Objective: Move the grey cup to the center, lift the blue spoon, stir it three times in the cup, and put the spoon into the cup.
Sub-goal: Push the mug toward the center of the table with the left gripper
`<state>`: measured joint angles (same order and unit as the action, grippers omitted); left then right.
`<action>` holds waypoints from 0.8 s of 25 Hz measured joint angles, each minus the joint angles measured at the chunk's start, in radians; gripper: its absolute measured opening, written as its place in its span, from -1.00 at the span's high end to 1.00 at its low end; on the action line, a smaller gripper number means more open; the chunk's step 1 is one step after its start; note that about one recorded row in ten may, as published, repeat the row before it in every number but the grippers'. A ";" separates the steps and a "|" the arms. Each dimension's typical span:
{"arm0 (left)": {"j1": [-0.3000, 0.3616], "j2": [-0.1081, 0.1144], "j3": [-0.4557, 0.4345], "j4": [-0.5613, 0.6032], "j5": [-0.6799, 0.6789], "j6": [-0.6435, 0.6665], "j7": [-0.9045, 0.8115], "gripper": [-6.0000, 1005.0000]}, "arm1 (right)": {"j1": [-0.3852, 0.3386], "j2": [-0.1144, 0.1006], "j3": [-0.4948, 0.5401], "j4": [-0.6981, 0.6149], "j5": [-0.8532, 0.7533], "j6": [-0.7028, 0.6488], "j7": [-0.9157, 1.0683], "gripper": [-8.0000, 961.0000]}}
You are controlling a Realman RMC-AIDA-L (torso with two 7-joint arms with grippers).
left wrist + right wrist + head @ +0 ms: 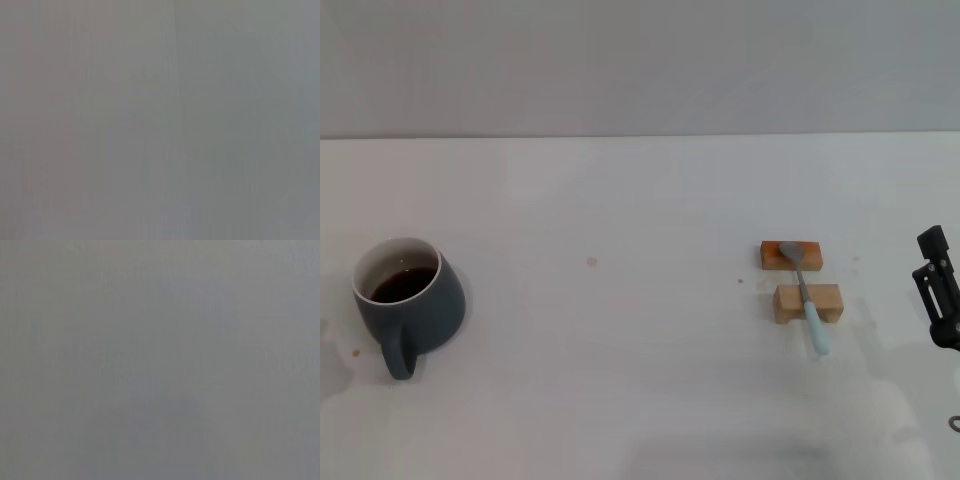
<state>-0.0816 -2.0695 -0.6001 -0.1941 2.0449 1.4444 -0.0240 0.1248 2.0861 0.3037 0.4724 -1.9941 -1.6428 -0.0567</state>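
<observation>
Head view shows a wide white table [620,400] that fills most of the scene, with a plain pale wall [640,60] behind its far edge.

The grey cup [415,305] stands upright on the robot's left side of the table, near the left border and well away from the middle. It has a white inside and rim and holds dark brown liquid; its loop handle points toward the near edge.

Well apart from it, on the robot's right, two small wooden blocks lie one behind the other with a narrow gap between them: the darker, orange-brown far block [790,255] and the paler near block [808,303]. The blue spoon [806,296] lies across both of them, its grey metal bowl resting on the far block, its neck crossing the gap and the near block, and its pale blue handle sticking out past the near block toward the table's front.

The right gripper [938,290] shows only as a dark piece at the right border, to the right of the blocks and touching nothing; whether its fingers are spread or closed I cannot tell, since too little of it shows. The left gripper does not appear here.

Both wrist views give only a flat grey blur, perhaps a bare surface.

A tiny brownish speck [591,262] sits on the table between cup and blocks.
</observation>
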 joint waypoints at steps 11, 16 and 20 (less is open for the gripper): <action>-0.030 0.002 -0.004 0.018 0.000 -0.047 0.001 0.99 | -0.001 0.000 0.000 0.000 0.000 -0.001 0.000 -0.39; -0.083 0.002 -0.013 0.059 -0.002 -0.122 0.014 0.99 | 0.001 0.000 -0.001 0.000 0.000 -0.002 0.000 -0.39; -0.125 0.001 -0.045 0.065 -0.002 -0.227 0.102 0.99 | -0.001 0.000 -0.002 0.000 -0.001 -0.002 0.000 -0.39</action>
<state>-0.2067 -2.0681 -0.6450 -0.1293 2.0429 1.2174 0.0776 0.1243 2.0861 0.3021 0.4725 -1.9954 -1.6443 -0.0567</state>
